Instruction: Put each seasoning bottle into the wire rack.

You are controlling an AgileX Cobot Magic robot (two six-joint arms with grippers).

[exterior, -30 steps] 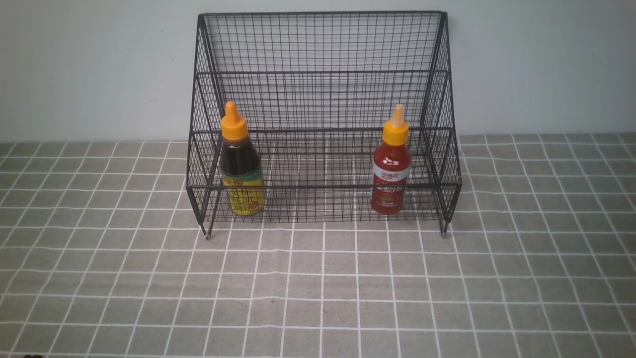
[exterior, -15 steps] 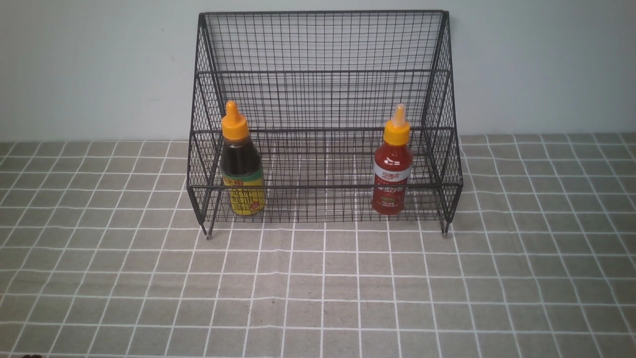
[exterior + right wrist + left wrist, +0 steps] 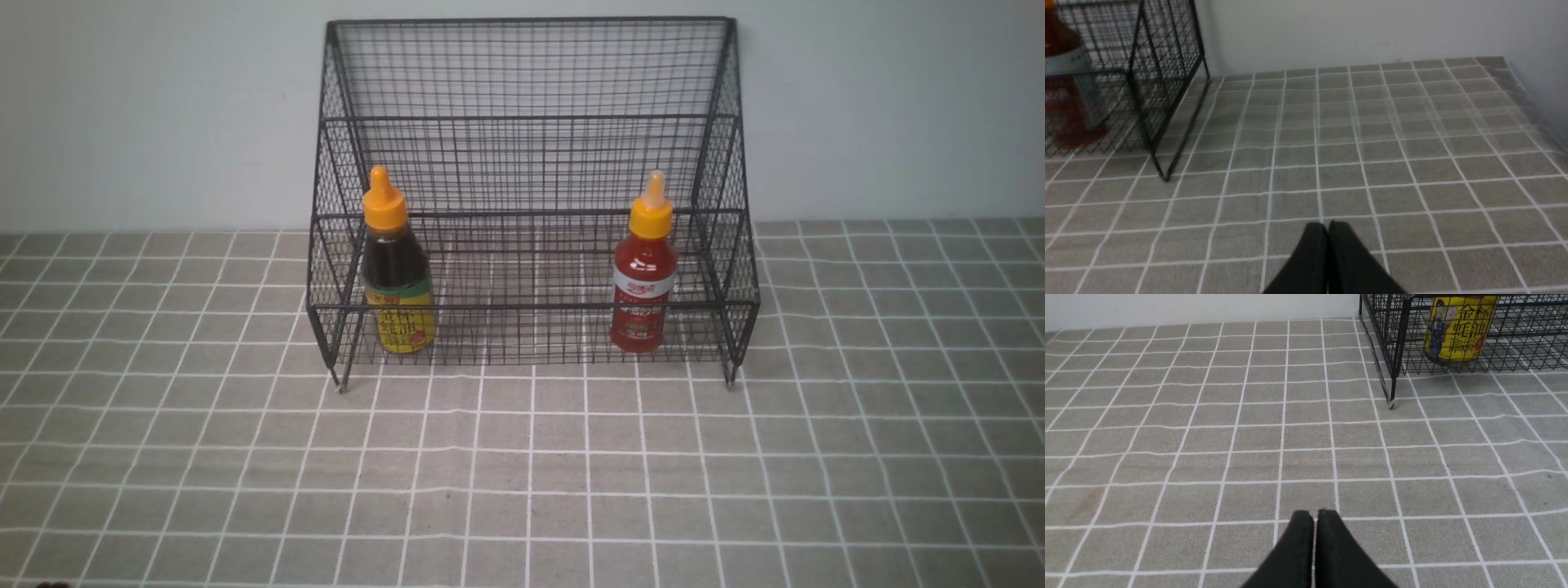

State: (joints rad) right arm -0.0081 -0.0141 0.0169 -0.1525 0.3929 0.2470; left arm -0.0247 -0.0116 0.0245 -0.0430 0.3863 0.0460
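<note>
Both claws closed and empty; both bottles shelved.

Left gripper (image 3: pixel 1314 516) and right gripper (image 3: pixel 1328 226) are seen pressed together over the checked cloth (image 3: pixel 522 474), holding nothing. The wire rack (image 3: pixel 531 122) is set at the counter's far edge; the dark brown bottle (image 3: pixel 396 273) is stood upright at its front left, the red bottle (image 3: pixel 643 278) at its front right.

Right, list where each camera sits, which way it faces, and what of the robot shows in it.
Front view: between the arms, facing forward at the wire rack holding the dark bottle and red bottle; no part of the robot shows.
Left wrist view: low over the checked cloth, facing the rack's corner; shut left gripper shows.
Right wrist view: low, facing the wall and the rack's other corner; shut right gripper shows.
Shared: front and left wrist views both show the dark bottle.
</note>
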